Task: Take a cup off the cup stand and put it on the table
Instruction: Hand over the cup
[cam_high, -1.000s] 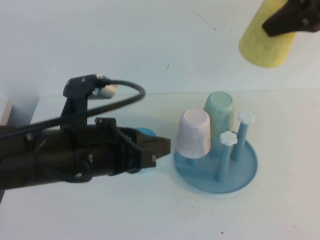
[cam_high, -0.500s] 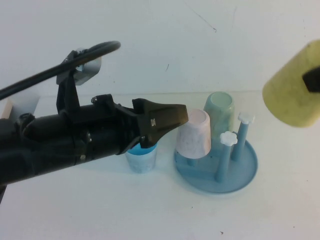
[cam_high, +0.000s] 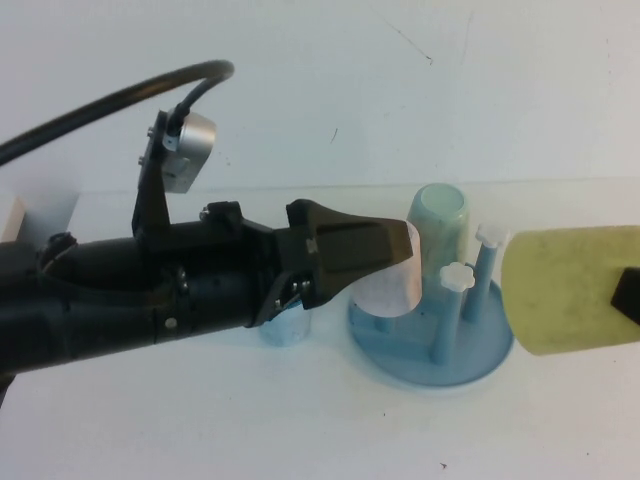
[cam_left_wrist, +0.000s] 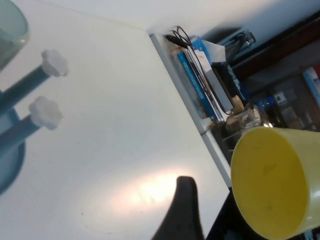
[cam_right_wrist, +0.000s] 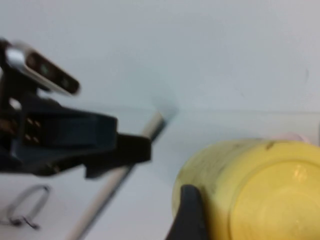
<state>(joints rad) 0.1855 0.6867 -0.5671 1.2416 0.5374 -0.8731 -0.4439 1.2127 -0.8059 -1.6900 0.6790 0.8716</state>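
Observation:
My right gripper (cam_high: 629, 297) is wide open around the pale-yellow cup (cam_high: 568, 290) and holds it on its side in the air, just right of the cup stand (cam_high: 468, 362). In the right wrist view one finger (cam_right_wrist: 187, 215) presses the cup's wall (cam_right_wrist: 250, 190). The cup's open mouth (cam_left_wrist: 272, 182) faces my left wrist camera. My left gripper (cam_high: 385, 250) is open and empty, hovering in front of the pale-pink cup (cam_high: 392, 292), which sits upside down on a peg. Two bare pegs with white knobs (cam_high: 457, 277) stand on the stand.
A light-blue-green cup (cam_high: 438, 218) sits upside down on a rear peg. A small blue cup (cam_high: 286, 327) stands on the white table (cam_high: 150, 430) under my left arm. In the left wrist view the table edge (cam_left_wrist: 192, 112) borders cluttered shelves (cam_left_wrist: 215, 75).
My right gripper has carried the yellow cup down from the upper right to beside the stand. My left arm has moved right, over the small blue cup, up to the pink cup.

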